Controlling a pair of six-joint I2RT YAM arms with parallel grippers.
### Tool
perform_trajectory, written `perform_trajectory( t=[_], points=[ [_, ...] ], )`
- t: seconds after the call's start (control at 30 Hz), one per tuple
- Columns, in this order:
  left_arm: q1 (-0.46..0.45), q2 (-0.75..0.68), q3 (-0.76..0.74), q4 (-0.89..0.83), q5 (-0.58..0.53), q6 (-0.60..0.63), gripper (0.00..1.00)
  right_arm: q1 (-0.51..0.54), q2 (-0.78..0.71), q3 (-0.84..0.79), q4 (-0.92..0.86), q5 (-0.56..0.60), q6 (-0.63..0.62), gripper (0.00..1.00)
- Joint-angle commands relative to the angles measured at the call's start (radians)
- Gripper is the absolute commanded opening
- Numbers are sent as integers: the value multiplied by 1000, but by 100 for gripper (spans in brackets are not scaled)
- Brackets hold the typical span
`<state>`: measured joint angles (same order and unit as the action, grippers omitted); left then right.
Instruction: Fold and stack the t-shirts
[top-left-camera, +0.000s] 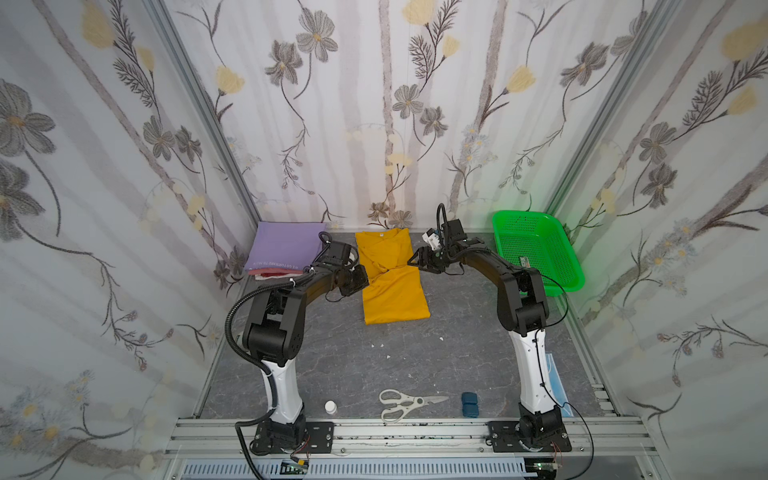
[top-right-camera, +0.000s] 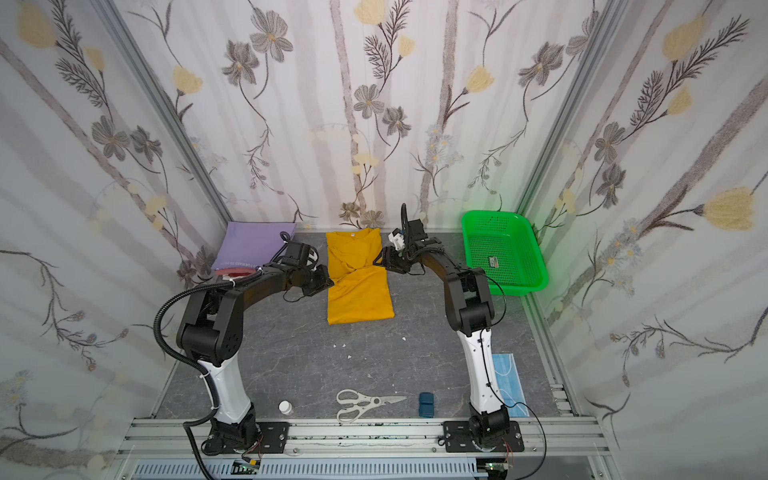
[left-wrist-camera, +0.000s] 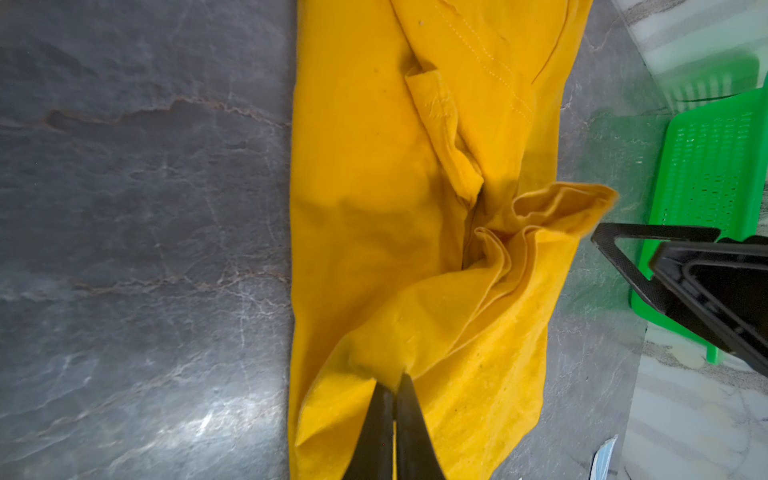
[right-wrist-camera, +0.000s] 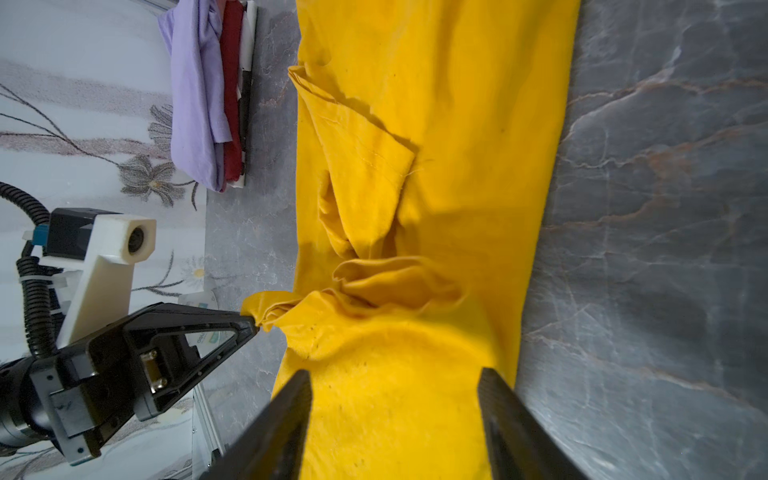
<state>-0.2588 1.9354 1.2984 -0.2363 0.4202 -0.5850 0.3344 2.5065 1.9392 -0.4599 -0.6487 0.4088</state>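
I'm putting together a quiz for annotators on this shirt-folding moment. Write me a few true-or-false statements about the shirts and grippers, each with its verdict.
1. The left gripper is shut on a pinch of the mustard-yellow cloth t-shirt. True.
2. The right gripper clamps the same shirt. False: its jaws stand wide open over the shirt, holding nothing.
3. A folded lavender t-shirt tops the stack of folded shirts at the back left. True.
4. The yellow shirt lies inside the green plastic mesh basket. False: it lies on the grey marble-patterned tabletop, apart from the basket.
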Motion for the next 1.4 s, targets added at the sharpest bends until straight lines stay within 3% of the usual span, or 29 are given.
perform_trajectory(
  t=[0.0,0.03,0.1,0.23,0.43,0.6,0.8,0.9,1.07,1.23,1.37],
  points=[
    [8,9,23,23,19,-23,33,0,-38,6,-11,2,-47,88],
    [12,4,28,38,34,-28,44,-1,-58,-4,-22,14,-63,91],
    [15,-18,42,46,25,-33,78,0,-102,-44,-20,25,-87,95],
    [23,-57,67,27,11,-29,100,7,-191,-177,1,15,-121,99],
    [9,-160,-79,80,93,-44,100,64,-314,-445,128,-35,-134,100],
    [-57,-283,-275,156,100,-72,100,136,-310,-541,203,-36,-115,100],
    [-66,-389,-485,278,128,-149,100,162,-303,-689,280,13,-54,100],
    [-82,-406,-517,345,201,-177,100,166,-351,-826,358,10,-20,100],
    [-133,-458,-561,454,208,-259,100,175,-482,-1019,463,-3,28,100],
    [-178,-409,-568,583,216,-352,100,174,-616,-1124,531,8,98,100],
    [-201,-374,-628,716,185,-452,100,187,-758,-1186,595,84,181,100]
  ],
)
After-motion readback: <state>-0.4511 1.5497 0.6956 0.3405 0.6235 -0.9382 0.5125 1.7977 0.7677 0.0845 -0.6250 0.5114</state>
